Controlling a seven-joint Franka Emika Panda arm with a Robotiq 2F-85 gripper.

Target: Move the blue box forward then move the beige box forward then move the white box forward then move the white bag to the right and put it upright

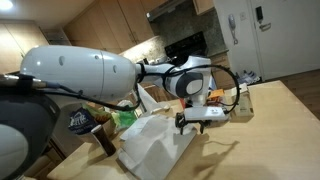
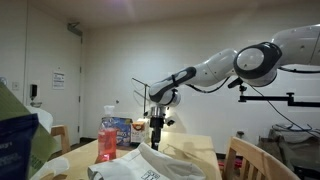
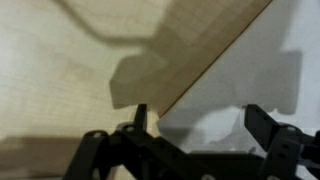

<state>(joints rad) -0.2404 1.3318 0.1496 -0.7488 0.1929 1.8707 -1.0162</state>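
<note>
Beside the white bag (image 1: 152,148), over the table (image 1: 275,115), the gripper (image 1: 200,122) hangs with its jaws spread fully wide and nothing between them. The bag lies slumped, its edge under the gripper in the wrist view. Beyond the bag, the blue box (image 2: 124,130) stands just beside a red bottle (image 2: 108,138).

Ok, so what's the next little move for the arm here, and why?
Probably lower the gripper onto the white bag's edge. Its jaws stand open with nothing between them, above the table and near the white bag. The blue box comes first in the task, but the gripper is already over the bag's edge, so going down on that seems the sensible step.
</note>
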